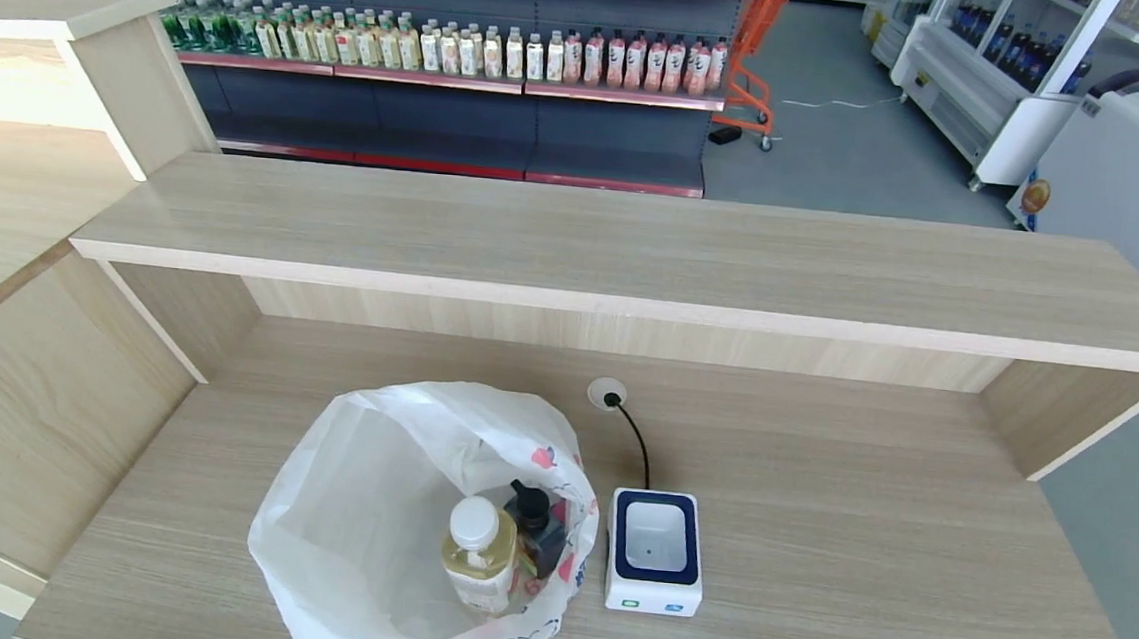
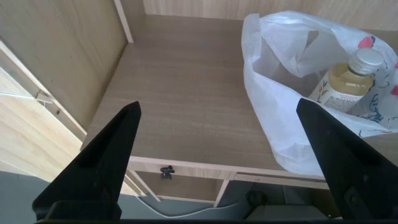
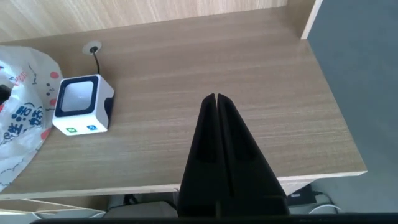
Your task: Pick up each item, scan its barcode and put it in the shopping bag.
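- Hovering by the surface's (image 1: 865,541) near edge: left fingers (image 2: 106,162) spread wide, right fingers (image 3: 205,149) pressed together, both empty.
- Tea bottle (image 1: 480,559) and dark bottle (image 1: 534,518) sit in the shopping bag (image 1: 365,516), just beside the scanner (image 1: 655,551), at that edge.
- A stray arm nudge could tip the limp bag off.

On the counter (image 1: 865,541), shopping bag (image 1: 355,525) at left, barcode scanner (image 1: 655,551) just beside it to the right; in the bag, a drink bottle (image 1: 479,552) upright — a second container (image 1: 535,523) touching behind it; from the scanner, a cable (image 1: 637,445) back to a grommet (image 1: 607,393) — before the raised ledge (image 1: 635,249).
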`<state>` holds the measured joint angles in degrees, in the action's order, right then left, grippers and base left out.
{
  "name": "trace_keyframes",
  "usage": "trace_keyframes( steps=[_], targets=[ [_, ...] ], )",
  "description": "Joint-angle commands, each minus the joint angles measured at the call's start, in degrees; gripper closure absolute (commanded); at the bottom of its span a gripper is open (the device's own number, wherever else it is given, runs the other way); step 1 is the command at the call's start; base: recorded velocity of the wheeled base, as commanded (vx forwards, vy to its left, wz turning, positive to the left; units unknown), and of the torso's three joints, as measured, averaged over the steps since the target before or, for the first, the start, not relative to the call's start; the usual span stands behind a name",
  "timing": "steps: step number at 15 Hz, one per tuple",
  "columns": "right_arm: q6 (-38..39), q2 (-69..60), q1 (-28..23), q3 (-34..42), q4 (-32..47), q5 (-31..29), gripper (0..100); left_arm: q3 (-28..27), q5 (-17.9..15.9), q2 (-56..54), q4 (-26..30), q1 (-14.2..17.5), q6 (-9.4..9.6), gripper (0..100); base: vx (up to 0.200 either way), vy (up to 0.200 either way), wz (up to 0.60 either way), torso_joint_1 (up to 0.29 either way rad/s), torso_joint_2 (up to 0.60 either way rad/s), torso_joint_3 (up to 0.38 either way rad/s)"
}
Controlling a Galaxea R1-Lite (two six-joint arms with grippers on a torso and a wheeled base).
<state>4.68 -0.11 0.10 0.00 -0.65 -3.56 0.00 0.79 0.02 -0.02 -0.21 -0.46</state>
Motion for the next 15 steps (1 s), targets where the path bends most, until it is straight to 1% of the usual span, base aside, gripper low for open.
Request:
trace_keyframes(
  steps=[1, 2, 15],
  targets=[
    [0.0, 0.1, 0.1, 0.0, 0.0, 0.0, 100, 0.0, 0.0, 0.0, 0.0, 0.1, 0.02, 0, 0.000, 0.200, 0.00, 0.022, 0.02, -0.002],
    [0.0, 0.1, 0.1, 0.0, 0.0, 0.0, 100, 0.0, 0.0, 0.0, 0.0, 0.1, 0.11, 0, 0.000, 0.200, 0.00, 0.002, 0.01, 0.002],
    [0.0, 0.1, 0.1, 0.0, 0.0, 0.0, 100, 0.0, 0.0, 0.0, 0.0, 0.1, 0.11, 0, 0.000, 0.000, 0.00, 0.000, 0.00, 0.000]
  ],
)
